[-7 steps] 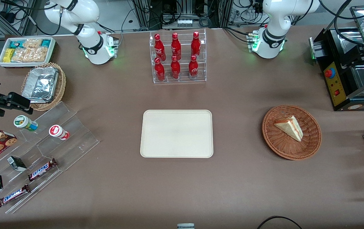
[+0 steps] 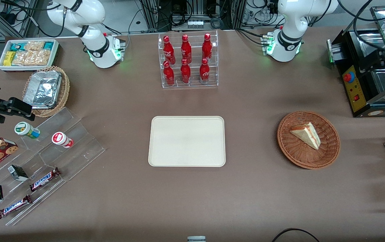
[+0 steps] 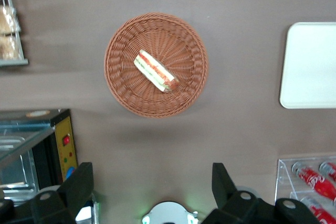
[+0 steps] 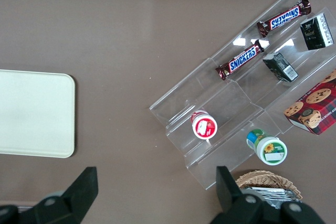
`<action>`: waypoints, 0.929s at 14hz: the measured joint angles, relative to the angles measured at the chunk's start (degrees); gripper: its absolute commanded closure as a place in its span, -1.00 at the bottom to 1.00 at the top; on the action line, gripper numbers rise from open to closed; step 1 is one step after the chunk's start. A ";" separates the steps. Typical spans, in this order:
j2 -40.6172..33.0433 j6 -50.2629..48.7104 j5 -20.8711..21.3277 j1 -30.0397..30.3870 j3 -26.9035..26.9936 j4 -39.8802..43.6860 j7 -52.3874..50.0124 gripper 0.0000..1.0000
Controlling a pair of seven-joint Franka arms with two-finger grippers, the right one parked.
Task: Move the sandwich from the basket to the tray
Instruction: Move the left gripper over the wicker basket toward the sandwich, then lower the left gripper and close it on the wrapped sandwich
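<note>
While the jaws hang wide apart and hold nothing, I see them high above the table, over the bare strip between the basket and the working arm's base. From my wrist camera both fingers show as dark prongs with the brown tabletop between them, well apart from the basket.

Taking the basket as my landmark: the sandwich lies in it, roughly at its middle, resting on the weave with its red and green filling edge turned up toward the wrist camera. It is a pale wedge, and nothing touches it but the wicker.

Well apart from the basket, toward the parked arm's end of the table, lies the tray, flat and with nothing on it. Farther from the front camera than the basket stands a black machine with a yellow panel and a red button, near the basket but not touching it. A clear rack of red bottles stands farther from the front camera than the basket too, off toward the parked arm's end.
</note>
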 measured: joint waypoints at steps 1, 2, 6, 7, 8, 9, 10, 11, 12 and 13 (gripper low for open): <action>1.39 0.30 0.09 0.09 0.22 -0.18 -2.64 -1.00; 2.91 1.15 0.18 0.13 0.34 -0.55 -5.54 -1.00; 7.14 11.16 0.22 0.15 0.33 -7.22 -21.77 -1.00; 7.59 14.93 0.23 0.15 0.33 -9.87 -26.29 -1.00; 7.96 18.41 0.25 0.14 0.32 -12.51 -30.27 -1.00; 8.29 21.85 0.25 0.13 0.29 -15.26 -33.24 -1.00; 8.51 25.57 0.26 0.08 0.24 -18.09 -35.55 -1.00; 8.64 29.26 0.27 0.02 0.16 -20.95 -37.65 -1.00; 8.72 32.68 0.27 -0.07 0.11 -23.66 -39.35 -1.00; 8.78 36.00 0.27 -0.14 0.08 -26.35 -40.49 -1.00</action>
